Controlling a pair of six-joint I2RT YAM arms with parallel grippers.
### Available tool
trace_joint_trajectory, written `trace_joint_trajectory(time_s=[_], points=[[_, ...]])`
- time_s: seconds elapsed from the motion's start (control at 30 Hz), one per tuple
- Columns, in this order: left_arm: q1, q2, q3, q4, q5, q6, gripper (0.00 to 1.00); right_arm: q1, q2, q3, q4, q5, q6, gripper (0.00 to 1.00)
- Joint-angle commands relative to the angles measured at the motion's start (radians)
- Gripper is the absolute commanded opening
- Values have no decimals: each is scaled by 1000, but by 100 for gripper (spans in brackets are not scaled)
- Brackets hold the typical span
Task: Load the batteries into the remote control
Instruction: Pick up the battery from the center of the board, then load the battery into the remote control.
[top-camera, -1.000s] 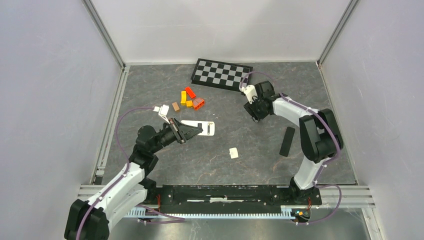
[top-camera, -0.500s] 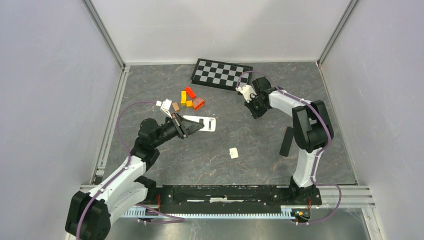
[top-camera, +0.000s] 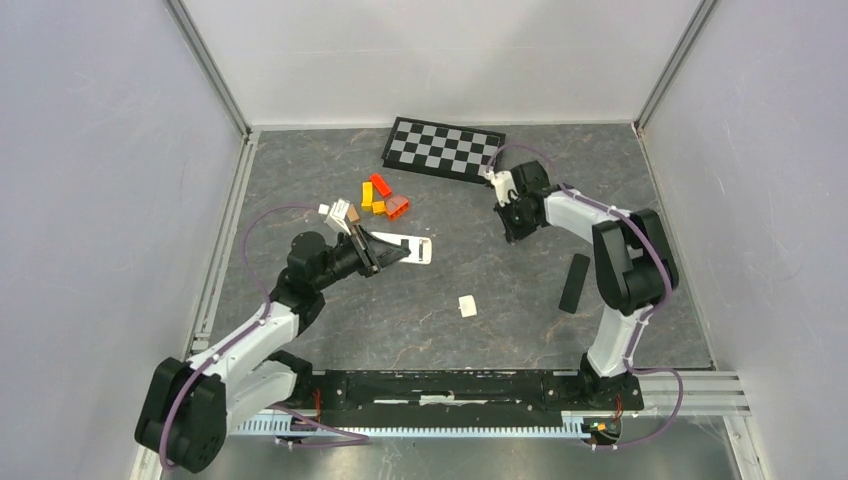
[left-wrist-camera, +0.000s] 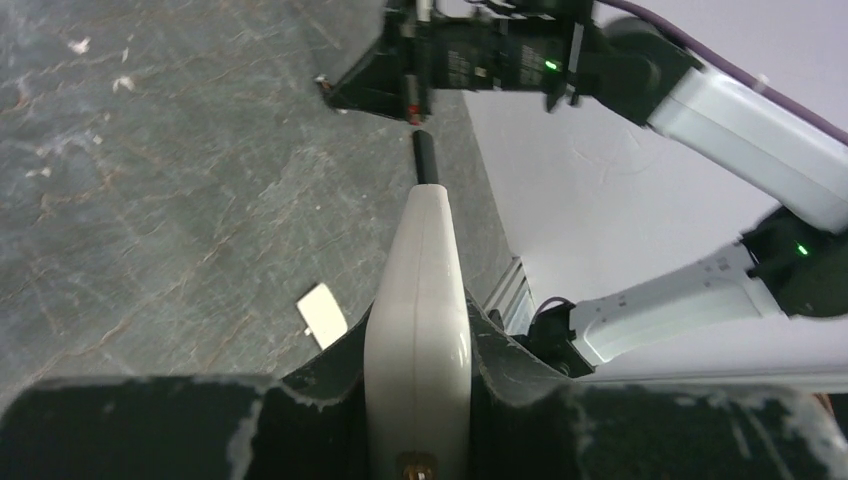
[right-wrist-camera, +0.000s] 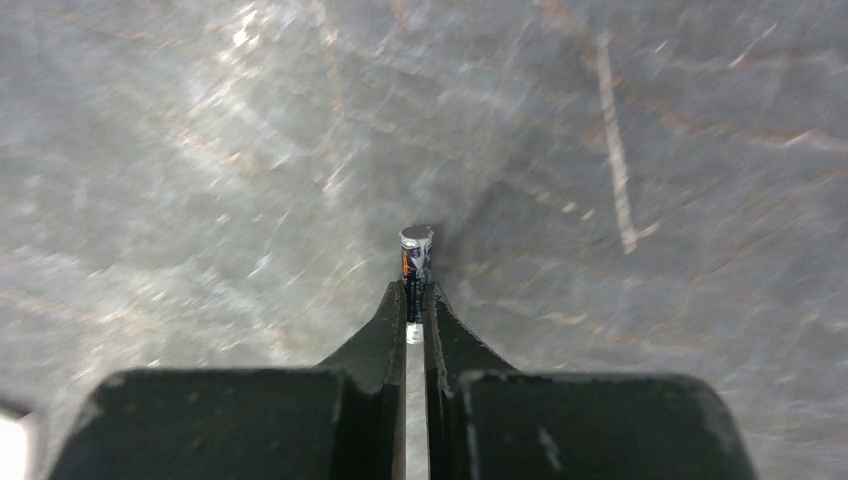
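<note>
My left gripper is shut on the white remote control, holding it on its edge well above the table. In the left wrist view the remote control fills the gap between the jaws of the left gripper. My right gripper points down at the table right of centre. In the right wrist view the right gripper is shut on a small dark battery with a silvery end, which sticks out past the fingertips just over the table. In the top view the battery is hidden by the fingers.
A small white cover lies on the table near the middle, also seen as the white cover. A black bar lies at the right. Orange and red blocks and a checkerboard sit farther back.
The right gripper has shut on the battery and shifted slightly. The left arm has moved the remote only a little.
</note>
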Motion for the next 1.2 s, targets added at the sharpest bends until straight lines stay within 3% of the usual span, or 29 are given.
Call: trace_joint_trajectory(time_s=[0.0,0.13,0.27,0.43,0.57,0.73,1.17], points=[[3,93,-10,70,-35,-97,2,1,-166,-132,141,-167,195,1],[-1,240,-17,198,11,-152,2,23,-285,-263,258,-331,344,1],[-19,396,-27,377,54,-223,2,86,-382,-380,393,-401,540,2],[-34,569,-46,619,87,-347,2,195,-477,-512,615,-386,846,2],[-40,673,-59,757,88,-414,2,244,-525,-568,701,-345,1009,3],[-50,745,-68,844,76,-437,2,256,-562,-570,660,-284,1059,4],[-64,777,-72,862,54,-410,2,278,-497,-532,651,-268,1087,12]])
